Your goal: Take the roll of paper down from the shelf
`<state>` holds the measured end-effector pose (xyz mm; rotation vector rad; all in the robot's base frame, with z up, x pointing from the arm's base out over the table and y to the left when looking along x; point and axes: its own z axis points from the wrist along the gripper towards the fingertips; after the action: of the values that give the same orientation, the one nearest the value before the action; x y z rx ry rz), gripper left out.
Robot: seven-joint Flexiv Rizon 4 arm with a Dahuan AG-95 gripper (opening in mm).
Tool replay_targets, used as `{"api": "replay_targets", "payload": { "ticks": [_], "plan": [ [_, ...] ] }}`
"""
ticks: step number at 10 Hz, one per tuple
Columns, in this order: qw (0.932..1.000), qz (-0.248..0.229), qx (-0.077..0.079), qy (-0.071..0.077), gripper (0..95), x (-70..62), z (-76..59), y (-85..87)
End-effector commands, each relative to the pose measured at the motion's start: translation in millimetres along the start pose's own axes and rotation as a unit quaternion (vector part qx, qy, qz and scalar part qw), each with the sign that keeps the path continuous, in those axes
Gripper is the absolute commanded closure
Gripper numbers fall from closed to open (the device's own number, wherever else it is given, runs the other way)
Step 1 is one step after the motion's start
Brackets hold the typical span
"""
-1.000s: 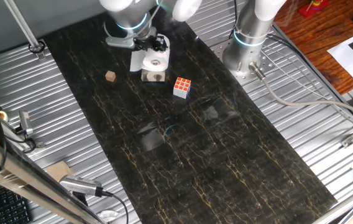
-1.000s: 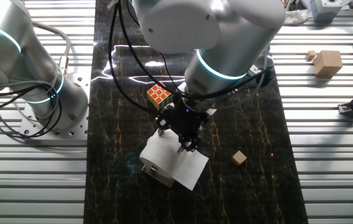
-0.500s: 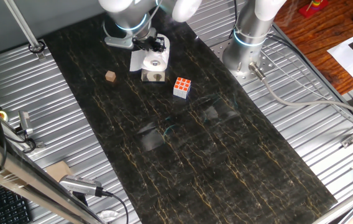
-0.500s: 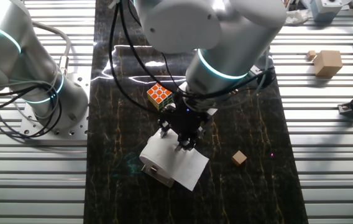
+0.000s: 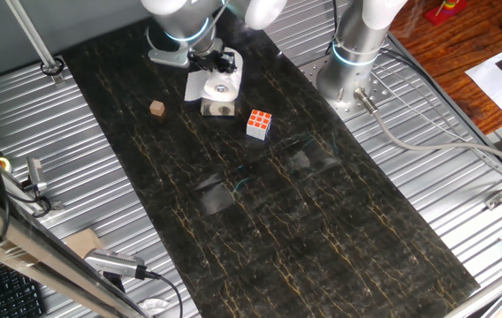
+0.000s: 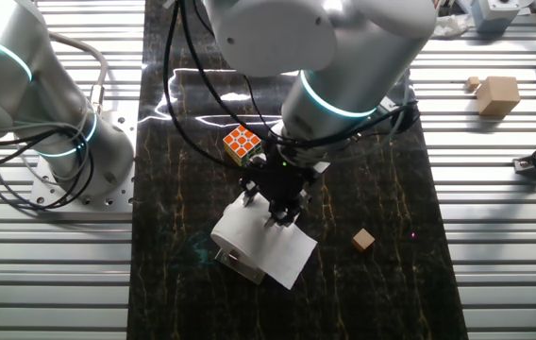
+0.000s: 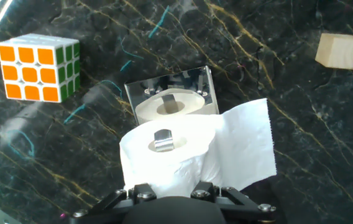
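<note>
From hand view: roll of paper [image 7: 183,155] above shelf [image 7: 170,99].

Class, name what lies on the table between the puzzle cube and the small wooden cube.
The roll of paper on the shelf, seen in one fixed view between puzzle cube and wooden cube.

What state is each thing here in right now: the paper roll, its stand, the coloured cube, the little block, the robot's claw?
roll of paper: on its side on the shelf, sheet tail hanging loose.
shelf: standing on the table, under the roll.
puzzle cube: resting on the table, untouched.
wooden block: lying alone on the table.
gripper: right over the roll; open or shut, unclear.
</note>
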<state>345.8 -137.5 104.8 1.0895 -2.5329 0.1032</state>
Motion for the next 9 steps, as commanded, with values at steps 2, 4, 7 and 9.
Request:
{"api": "replay_targets", "payload": {
  "ticks": [2, 4, 7, 9],
  "plan": [
    [0.9999, 0.007, -0.006, -0.010, 95.0, -9.6, -3.7, 0.6],
    [0.9997, 0.015, -0.005, -0.016, 95.0, -17.4, -8.3, 0.4],
    [0.9993, 0.025, -0.012, -0.027, 95.0, -31.4, -17.6, -3.4],
    [0.9989, 0.034, -0.014, -0.030, 95.0, -43.6, -23.9, -4.4]
  ]
}}
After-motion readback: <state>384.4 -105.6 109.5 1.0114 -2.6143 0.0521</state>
